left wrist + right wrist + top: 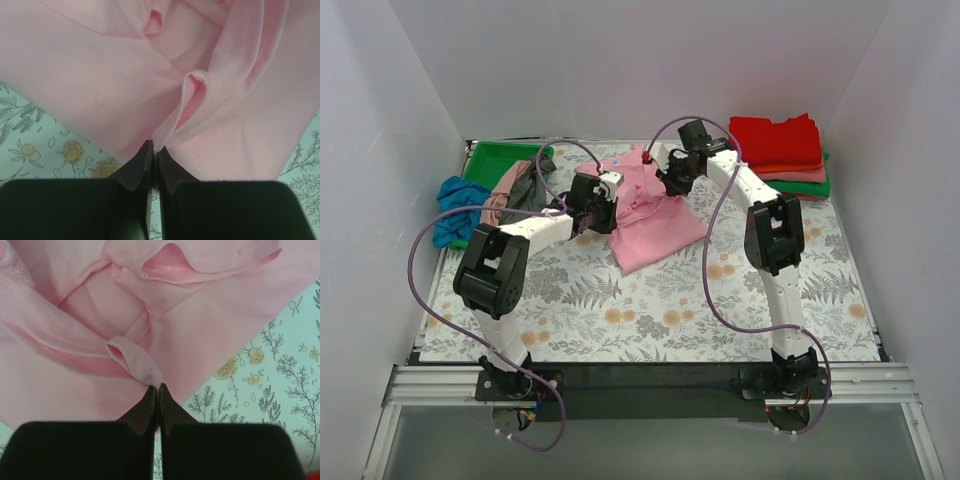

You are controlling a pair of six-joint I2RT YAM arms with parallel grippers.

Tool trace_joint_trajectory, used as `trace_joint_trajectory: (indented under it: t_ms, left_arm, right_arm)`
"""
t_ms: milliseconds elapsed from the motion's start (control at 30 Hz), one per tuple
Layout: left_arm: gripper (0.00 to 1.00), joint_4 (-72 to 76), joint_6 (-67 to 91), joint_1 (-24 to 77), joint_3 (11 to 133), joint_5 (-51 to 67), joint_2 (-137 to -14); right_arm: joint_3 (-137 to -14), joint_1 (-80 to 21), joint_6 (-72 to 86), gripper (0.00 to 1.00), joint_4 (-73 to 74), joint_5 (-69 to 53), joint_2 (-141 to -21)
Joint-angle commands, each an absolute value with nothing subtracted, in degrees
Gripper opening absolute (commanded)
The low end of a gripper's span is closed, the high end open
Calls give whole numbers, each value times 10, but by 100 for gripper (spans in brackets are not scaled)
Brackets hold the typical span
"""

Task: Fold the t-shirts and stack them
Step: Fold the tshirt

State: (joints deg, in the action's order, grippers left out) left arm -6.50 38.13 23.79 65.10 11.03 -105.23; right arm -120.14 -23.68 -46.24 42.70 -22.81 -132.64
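Pink shirt (pixel 655 228): mid-fold, centre; left gripper (pixel 152 146) and right gripper (pixel 158 388) both pinch its edges.
Stack (pixel 778 148): upper right, folded.
Heap (pixel 460 208): upper left, waiting.

1. The left arm (pixel 495 265) bends at its elbow and reaches in toward the middle.
2. The left end effector (pixel 152 146) has its two black fingers (pixel 132 172) pressed together, pinching a fold of the pink t-shirt (pixel 90 75).
3. The right arm (pixel 775 235) bends at its elbow and reaches left and away.
4. The right end effector (pixel 159 386) is squeezed tight too, pinching the same t-shirt.
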Motion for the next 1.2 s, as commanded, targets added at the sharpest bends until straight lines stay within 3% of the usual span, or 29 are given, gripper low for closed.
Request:
trace_joint_trajectory:
  t_ms: [0, 567, 1167]
  left_arm:
    - [0, -60, 374, 234, 686, 121, -1049]
    - [0, -65, 374, 210, 732, 112, -1090]
    - [0, -54, 381, 189, 747, 100, -1119]
  right_arm:
    - [-1247, -238, -428, 1, 420, -209, -1337]
    - [-1240, -238, -352, 1, 340, -219, -1344]
    - [-1231, -250, -248, 1, 248, -145, -1368]
